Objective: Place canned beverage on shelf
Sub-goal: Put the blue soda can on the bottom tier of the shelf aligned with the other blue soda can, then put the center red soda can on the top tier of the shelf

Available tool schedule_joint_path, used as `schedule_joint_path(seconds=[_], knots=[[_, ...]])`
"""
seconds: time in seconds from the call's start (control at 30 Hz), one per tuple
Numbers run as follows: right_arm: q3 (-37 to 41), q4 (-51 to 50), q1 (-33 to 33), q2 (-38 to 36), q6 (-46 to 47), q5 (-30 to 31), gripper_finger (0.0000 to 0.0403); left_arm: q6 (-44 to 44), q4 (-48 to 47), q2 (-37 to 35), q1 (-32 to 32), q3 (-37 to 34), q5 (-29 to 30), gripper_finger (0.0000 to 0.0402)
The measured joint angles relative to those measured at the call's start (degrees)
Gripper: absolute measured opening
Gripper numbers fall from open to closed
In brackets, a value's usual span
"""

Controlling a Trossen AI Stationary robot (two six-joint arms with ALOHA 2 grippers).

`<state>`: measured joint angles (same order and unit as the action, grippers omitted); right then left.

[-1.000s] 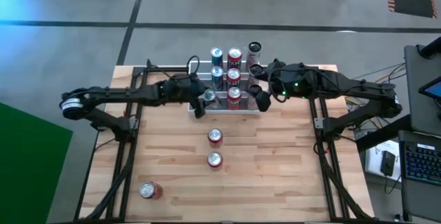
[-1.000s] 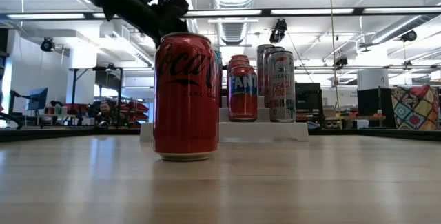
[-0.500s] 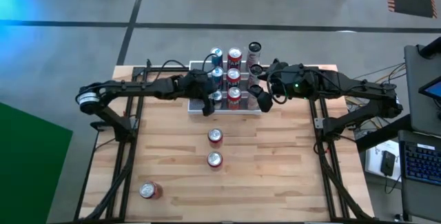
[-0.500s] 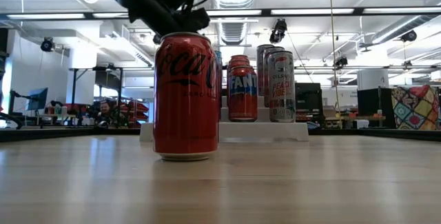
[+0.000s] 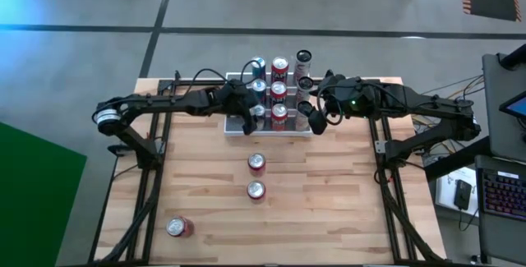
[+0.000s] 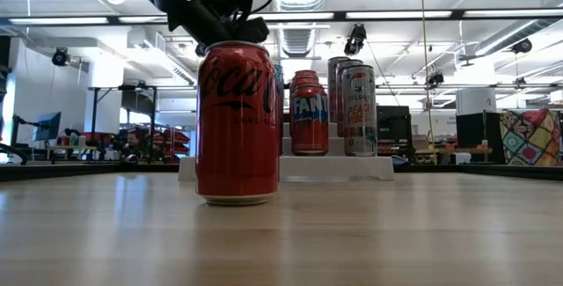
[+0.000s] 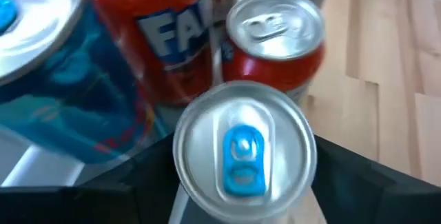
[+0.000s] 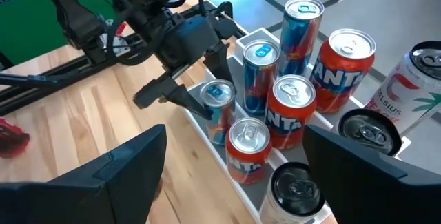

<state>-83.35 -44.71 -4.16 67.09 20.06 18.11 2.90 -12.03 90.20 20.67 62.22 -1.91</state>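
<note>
- The left gripper [image 5: 249, 121] reaches over the left end of the shelf [image 5: 233, 131] at the table's far edge, its dark fingers [image 8: 160, 89] standing on either side of a blue can [image 8: 219, 111] on the lowest step.
- In the left wrist view the blue can's silver top with its blue tab [image 7: 244, 150] fills the gap between the two fingers; whether they still press the can or stand just clear of it cannot be told.
- The blue can stands upright at the left of the front row, just beside a red can [image 8: 246, 149] on the same step.
- Behind them, on the higher steps, stand two more blue cans [image 8: 260, 77] and two orange Fanta cans [image 8: 291, 109]; a white Celsius can [image 8: 408, 85] and two black-topped cans [image 8: 364, 136] fill the right column.
- The right gripper [image 5: 317, 119] waits at the shelf's right end with its fingers apart, holding nothing.
- Two red cans [image 5: 256, 163] stand upright mid-table in front of the shelf, one behind the other, and a third red can [image 5: 177, 227] stands upright near the front left corner.
- The low view puts the nearest red can [image 6: 236, 124] large in the foreground, the shelf behind it.
</note>
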Motion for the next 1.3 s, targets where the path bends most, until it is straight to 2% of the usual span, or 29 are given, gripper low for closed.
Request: schedule_joint_path(seconds=[0.23,0.4,0.6,0.93,1.3], knots=[[0.0,-0.02,0.01,-0.02,-0.56,0.0,0.0327,-0.89,-2.64,-2.53,0.15,-0.07,2.92,0.0316],[0.0,-0.02,0.0,-0.07,-0.6,0.0,0.0327,-1.47,-3.57,-6.78,0.22,-0.11,4.93,0.0335],[0.0,-0.02,0.0,-0.07,-0.62,-0.01,0.0327,-2.92,-8.8,-12.38,0.16,-0.11,7.14,0.0338],[0.0,0.06,0.01,0.0,-0.38,0.0,0.0327,-8.63,-20.24,-19.48,-1.78,-0.17,7.47,0.0338],[0.02,1.23,0.0,1.37,-0.16,-0.01,0.0327,-16.17,-21.61,-23.5,-6.34,-6.05,9.5,0.0338]])
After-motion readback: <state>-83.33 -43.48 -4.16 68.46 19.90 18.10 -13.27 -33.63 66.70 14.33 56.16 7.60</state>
